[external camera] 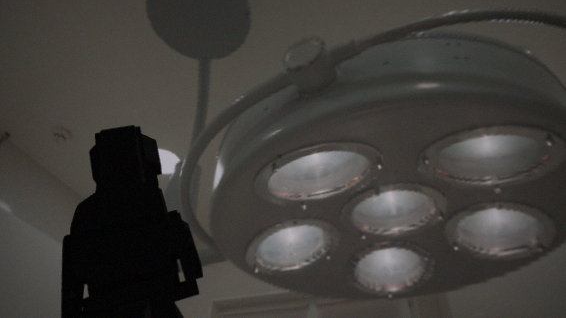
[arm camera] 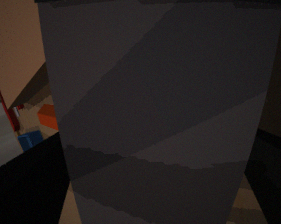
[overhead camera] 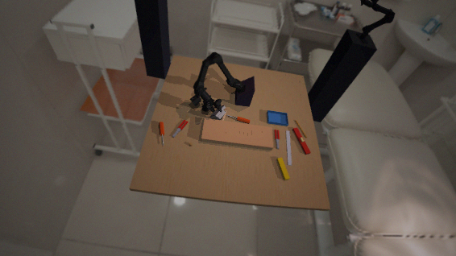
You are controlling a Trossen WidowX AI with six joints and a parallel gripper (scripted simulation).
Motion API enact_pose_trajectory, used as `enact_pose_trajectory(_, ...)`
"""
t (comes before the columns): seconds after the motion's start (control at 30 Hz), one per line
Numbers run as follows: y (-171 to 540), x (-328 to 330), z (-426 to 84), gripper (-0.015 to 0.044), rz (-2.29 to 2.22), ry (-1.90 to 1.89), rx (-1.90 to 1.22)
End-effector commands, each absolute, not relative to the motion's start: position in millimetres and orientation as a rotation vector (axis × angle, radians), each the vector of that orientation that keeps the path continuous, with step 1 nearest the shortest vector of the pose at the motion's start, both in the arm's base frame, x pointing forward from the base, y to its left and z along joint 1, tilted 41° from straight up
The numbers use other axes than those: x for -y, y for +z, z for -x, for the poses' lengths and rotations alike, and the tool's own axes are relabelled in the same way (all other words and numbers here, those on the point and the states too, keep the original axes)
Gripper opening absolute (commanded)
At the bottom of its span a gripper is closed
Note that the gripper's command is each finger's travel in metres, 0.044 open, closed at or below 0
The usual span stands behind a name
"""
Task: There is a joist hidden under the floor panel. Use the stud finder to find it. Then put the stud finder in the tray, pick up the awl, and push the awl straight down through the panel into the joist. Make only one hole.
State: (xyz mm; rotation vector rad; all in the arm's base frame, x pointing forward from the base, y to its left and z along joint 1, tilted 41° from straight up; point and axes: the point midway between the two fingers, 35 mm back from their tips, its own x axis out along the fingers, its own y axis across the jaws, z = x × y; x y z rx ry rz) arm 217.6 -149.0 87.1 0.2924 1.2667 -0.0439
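Closest in, our gripper (overhead camera: 217, 110) (arm camera: 156, 136) is closed around the grey stud finder (overhead camera: 220, 113) (arm camera: 161, 90), beside the floor panel (overhead camera: 235, 139) (arm camera: 16, 45), whose top carries small dark marks, though we cannot tell whether they show the joist or whether any is a hole. Farther out, the blue tray (overhead camera: 277, 118) (arm camera: 31, 141) has yet to receive the finder, and what we take for the awl (overhead camera: 162, 128) lies loose on the table (overhead camera: 225, 176), so stowing, picking up and piercing seem left to us
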Motion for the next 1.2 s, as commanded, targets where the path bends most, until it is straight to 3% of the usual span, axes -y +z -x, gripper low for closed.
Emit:
enact_pose_trajectory(0.0,87,148,-218,0.0315,-0.293,-0.041,-1.265)
enact_pose_trajectory(0.17,88,148,-218,0.044,-0.293,-0.041,-1.265)
enact_pose_trajectory(0.9,118,153,-208,0.044,-0.291,-0.045,-1.266)
enact_pose_trajectory(1.17,204,126,-181,0.044,-0.298,-0.047,-1.274)
